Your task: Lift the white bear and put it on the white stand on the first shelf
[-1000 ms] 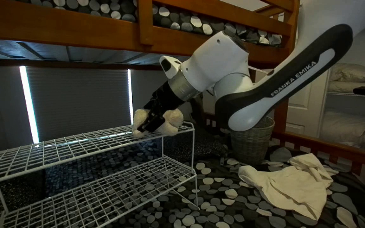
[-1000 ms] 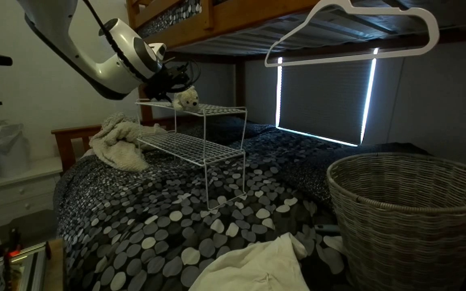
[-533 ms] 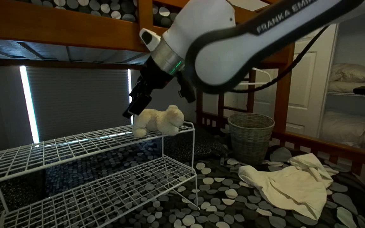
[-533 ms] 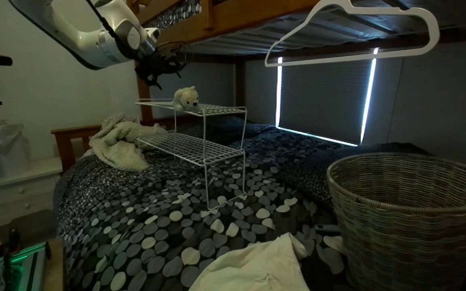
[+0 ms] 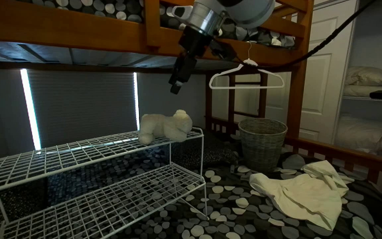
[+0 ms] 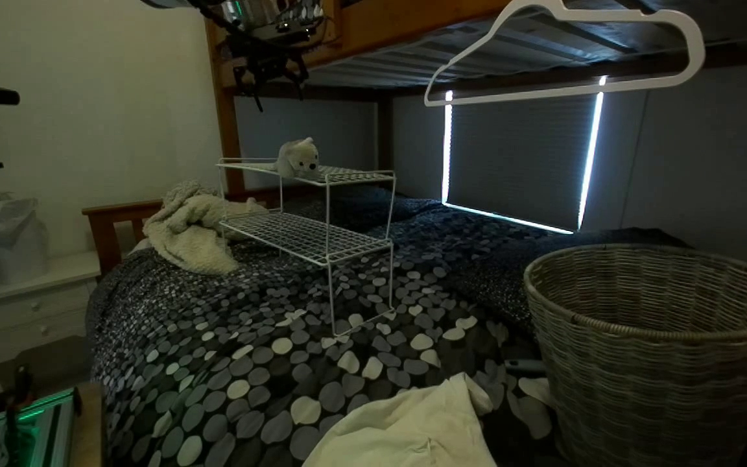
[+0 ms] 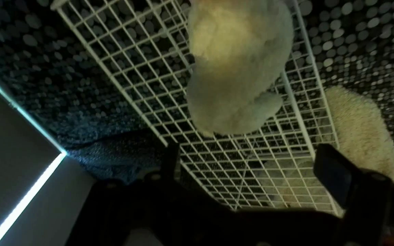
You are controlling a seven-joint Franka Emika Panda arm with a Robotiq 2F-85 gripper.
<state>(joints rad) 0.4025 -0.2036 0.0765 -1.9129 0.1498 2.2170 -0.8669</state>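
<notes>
The white bear [image 5: 164, 127] is on all fours on the upper shelf of the white wire stand [image 5: 202, 156], near one end. In an exterior view the bear's face [image 6: 300, 159] shows above the stand [image 6: 328, 220]. My gripper [image 5: 175, 88] is above the bear and apart from it; in an exterior view the gripper [image 6: 279, 97] has spread fingers. In the wrist view the gripper [image 7: 248, 165] is open and empty, with the bear [image 7: 236, 68] resting on the stand's mesh [image 7: 128, 97] beyond the fingers. The bear's head is partly cut off there.
A white hanger [image 5: 246, 87] hangs from the wooden bunk rail [image 5: 78, 28], close to the arm. A wicker basket [image 6: 646, 383] and a cream cloth [image 5: 305, 196] are on the bed. A fleece blanket [image 6: 192, 237] lies behind the stand.
One second ago my gripper was around the bear on the upper shelf. It has let go, risen clear and moved up above it. The bear stays in the same place.
</notes>
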